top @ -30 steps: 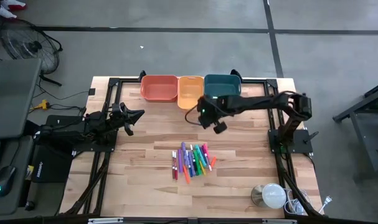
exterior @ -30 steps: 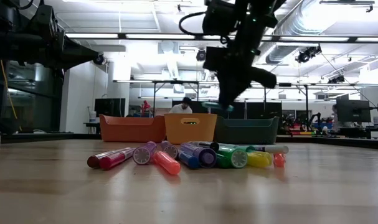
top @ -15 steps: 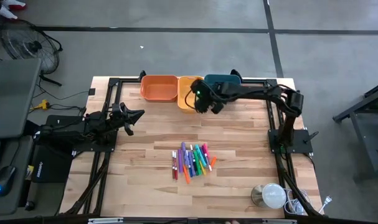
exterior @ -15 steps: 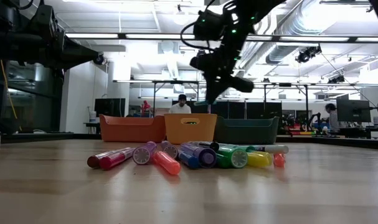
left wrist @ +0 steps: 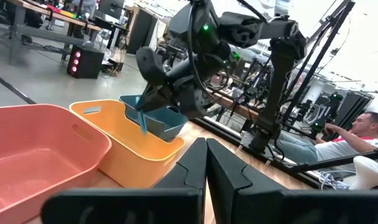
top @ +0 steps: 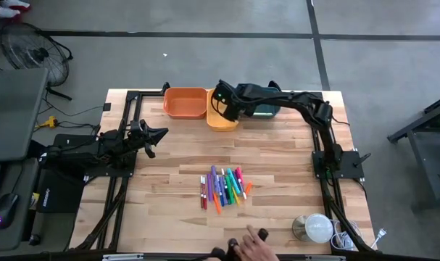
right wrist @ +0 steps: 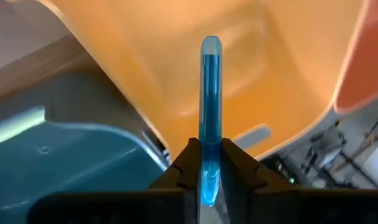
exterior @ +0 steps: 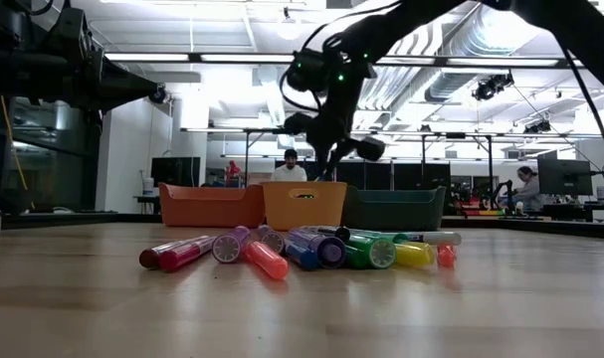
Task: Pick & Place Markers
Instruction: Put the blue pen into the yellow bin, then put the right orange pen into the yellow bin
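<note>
— High view first: where is the right gripper [top: 223,104]?

— Reached across to the far edge of the table, over the yellow bin [top: 221,119], which sits between the orange bin [top: 185,103] and the teal bin [top: 267,111].

— And its fingers?

— Nearly closed, pinching a blue marker [right wrist: 210,93]. In the right wrist view the marker sticks straight out from between the two dark fingers [right wrist: 182,167], its tip over the inside of the yellow bin [right wrist: 176,62], with the teal bin [right wrist: 70,149] to one side. The left wrist view shows the same blue marker [left wrist: 142,121] hanging down from the right gripper [left wrist: 152,101] above the yellow bin [left wrist: 123,140].

— Where are the rest of the markers?

— In a loose pile [top: 224,187] on the wood near the middle of the table [top: 169,167], well apart from the bins. The low view shows them [exterior: 302,249] lying side by side, caps toward the camera: red, pink, purple, orange, blue, green, yellow.

— The left gripper [top: 156,135]?

— Waiting at the left side of the table, fingers fully closed with nothing between them.

— Anything else?

— A person's hand [top: 254,246] shows at the near edge of the table, and people sit in the room behind.
</note>
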You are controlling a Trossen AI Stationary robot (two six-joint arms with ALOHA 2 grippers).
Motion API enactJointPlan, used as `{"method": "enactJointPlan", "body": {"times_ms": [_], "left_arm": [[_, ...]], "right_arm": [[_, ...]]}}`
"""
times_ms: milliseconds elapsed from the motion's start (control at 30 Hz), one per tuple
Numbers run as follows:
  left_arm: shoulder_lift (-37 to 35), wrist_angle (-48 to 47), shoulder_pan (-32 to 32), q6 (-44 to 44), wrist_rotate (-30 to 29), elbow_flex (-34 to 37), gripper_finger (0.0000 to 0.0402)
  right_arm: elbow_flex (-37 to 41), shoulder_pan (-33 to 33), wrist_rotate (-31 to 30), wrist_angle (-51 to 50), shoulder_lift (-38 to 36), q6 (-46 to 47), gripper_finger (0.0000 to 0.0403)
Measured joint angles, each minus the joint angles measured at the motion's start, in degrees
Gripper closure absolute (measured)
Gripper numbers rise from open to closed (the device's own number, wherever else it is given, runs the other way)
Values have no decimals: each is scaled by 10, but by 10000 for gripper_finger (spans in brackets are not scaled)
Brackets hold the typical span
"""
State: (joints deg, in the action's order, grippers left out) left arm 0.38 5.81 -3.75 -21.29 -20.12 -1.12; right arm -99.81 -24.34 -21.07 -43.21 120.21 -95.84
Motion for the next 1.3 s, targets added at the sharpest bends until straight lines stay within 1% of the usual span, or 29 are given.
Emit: {"method": "enactJointPlan", "body": {"times_ms": [100, 300, 600, 967, 1067, 1233, 1300], "left_arm": [[0, 0, 0, 0, 0, 0, 399], [0, 0, 0, 0, 0, 0, 399], [0, 0, 0, 0, 0, 0, 399], [0, 0, 0, 0, 0, 0, 399], [0, 0, 0, 0, 0, 0, 399], [0, 0, 0, 0, 0, 0, 399], [0, 0, 0, 0, 0, 0, 399]], "right_arm": [[0, 0, 10, 0, 7, -18, 367], [3, 0, 27, -9, 9, -17, 371], [3, 9, 27, -7, 9, 54, 334], [3, 15, 26, -7, 9, 121, 330], [3, 22, 2, -1, 9, 178, 330], [3, 42, -84, 29, 9, 360, 329], [3, 51, -121, 28, 9, 419, 329]]}}
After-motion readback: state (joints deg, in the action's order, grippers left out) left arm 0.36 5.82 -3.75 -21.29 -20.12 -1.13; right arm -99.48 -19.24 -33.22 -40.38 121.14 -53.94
